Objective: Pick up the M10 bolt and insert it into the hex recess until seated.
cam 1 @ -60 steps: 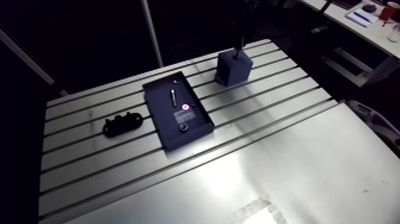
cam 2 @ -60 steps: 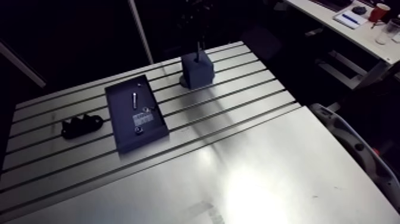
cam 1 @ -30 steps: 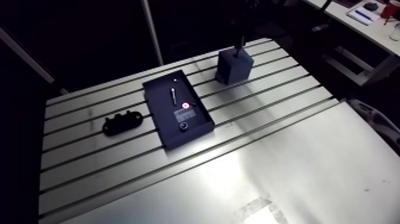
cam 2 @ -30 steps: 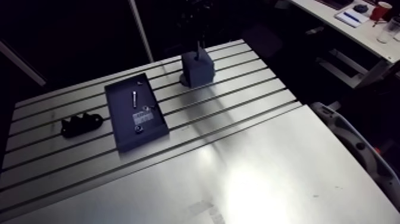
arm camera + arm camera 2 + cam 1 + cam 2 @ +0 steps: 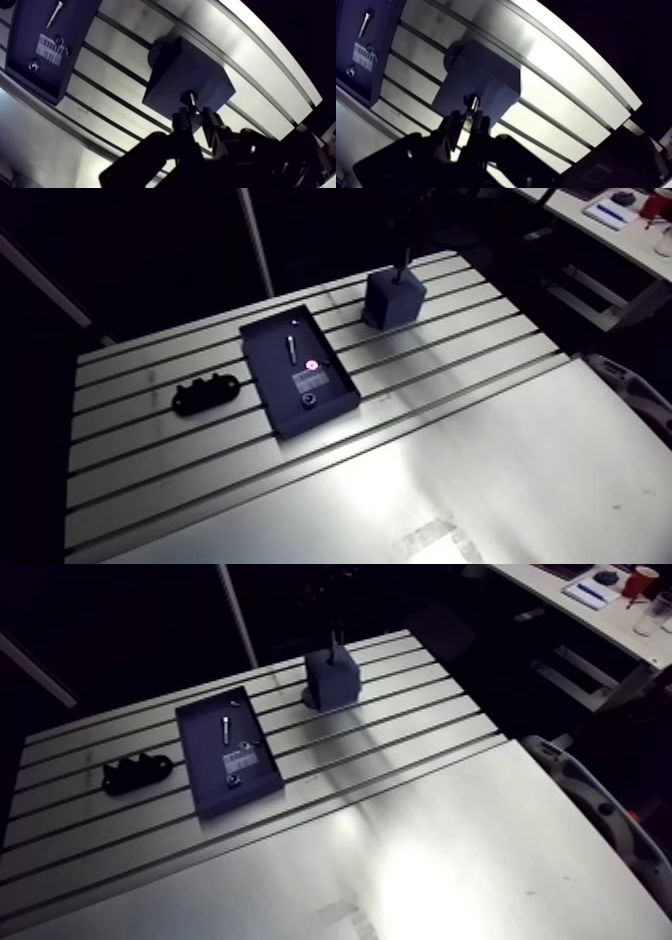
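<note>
In the wrist view my gripper (image 5: 196, 117) is shut on the M10 bolt (image 5: 190, 99). The bolt's dark head points down at the top face of a dark square block (image 5: 175, 70). The head is over or touching that face near its middle; I cannot tell whether it touches. The hex recess is hidden. In the arm view the block (image 5: 393, 298) stands at the far right of the slotted table, with the thin bolt (image 5: 333, 642) upright above it. The gripper there is lost in the dark.
A dark flat tray (image 5: 325, 393) lies mid-table, holding a smaller silver screw (image 5: 290, 348), a label and small parts. A black lumpy fixture (image 5: 205, 394) lies to its left. A smooth metal sheet (image 5: 480, 478) covers the table's near half.
</note>
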Controlling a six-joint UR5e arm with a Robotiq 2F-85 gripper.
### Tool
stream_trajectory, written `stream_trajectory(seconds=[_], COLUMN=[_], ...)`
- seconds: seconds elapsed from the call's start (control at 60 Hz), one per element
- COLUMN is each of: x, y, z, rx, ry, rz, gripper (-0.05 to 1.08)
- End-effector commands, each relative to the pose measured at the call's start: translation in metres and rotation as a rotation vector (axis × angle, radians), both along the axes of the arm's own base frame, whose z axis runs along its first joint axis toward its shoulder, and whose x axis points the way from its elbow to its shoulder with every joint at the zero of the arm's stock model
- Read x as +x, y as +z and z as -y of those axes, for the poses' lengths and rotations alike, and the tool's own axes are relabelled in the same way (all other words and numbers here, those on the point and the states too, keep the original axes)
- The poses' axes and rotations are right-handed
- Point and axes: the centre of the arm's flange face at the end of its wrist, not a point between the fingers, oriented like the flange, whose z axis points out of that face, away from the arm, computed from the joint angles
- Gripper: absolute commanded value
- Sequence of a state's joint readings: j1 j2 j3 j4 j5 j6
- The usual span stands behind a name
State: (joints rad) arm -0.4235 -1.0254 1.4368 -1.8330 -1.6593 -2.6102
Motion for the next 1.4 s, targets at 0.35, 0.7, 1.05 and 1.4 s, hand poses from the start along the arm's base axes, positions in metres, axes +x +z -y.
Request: stream_trajectory(seconds=[0.35, 0.7, 1.05, 1.4], x=[0.0002, 0.0012, 0.001, 0.0016], y=[0.0126, 0.0106, 0.0083, 0.0059], z=[0.0003, 0.0008, 0.004, 0.0041], rx=[0.005, 0.003, 0.002, 0.002], ry=[0.001, 0.001, 0.004, 0.005], rz=[-0.016, -0.013, -0.009, -0.005], gripper=[0.75, 0.75, 0.75, 0.75])
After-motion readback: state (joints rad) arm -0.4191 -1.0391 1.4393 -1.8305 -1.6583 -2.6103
